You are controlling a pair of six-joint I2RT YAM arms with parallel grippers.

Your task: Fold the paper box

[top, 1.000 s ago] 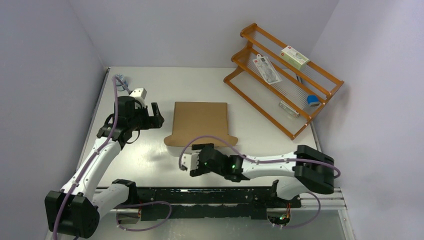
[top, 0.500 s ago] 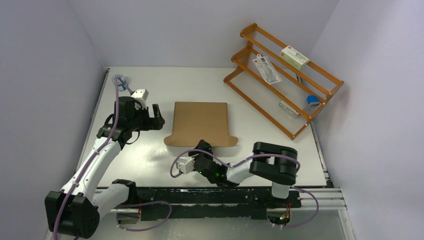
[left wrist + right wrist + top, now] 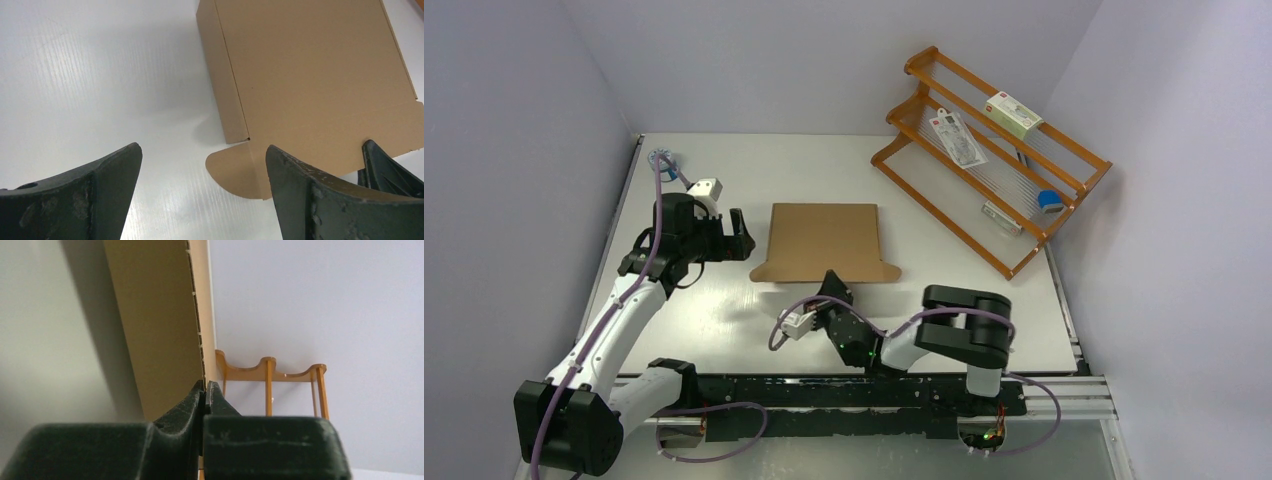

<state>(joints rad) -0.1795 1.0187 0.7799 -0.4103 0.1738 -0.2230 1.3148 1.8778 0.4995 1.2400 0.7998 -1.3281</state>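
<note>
The paper box (image 3: 824, 240) is a flat brown cardboard mailer lying in the middle of the table, with a rounded front flap toward the arms. My right gripper (image 3: 834, 283) reaches up to the middle of that flap's near edge. In the right wrist view the right gripper (image 3: 205, 385) is shut, and the thin cardboard edge of the box (image 3: 155, 330) runs in between its tips. My left gripper (image 3: 742, 232) hovers just left of the box, open. In the left wrist view the left gripper (image 3: 202, 150) frames the box's (image 3: 310, 75) left corner and ear flap, touching nothing.
An orange wooden rack (image 3: 984, 170) stands at the back right, holding a small white carton (image 3: 1012, 113), a flat packet (image 3: 959, 138) and a blue item (image 3: 1050, 200). A small round blue-and-white item lies at the back left corner. Walls close in on three sides.
My right arm folded back and swung its gripper up to the box's front flap, then shut its jaws on the edge. The flap edge shifted slightly away. The left arm stayed put.
</note>
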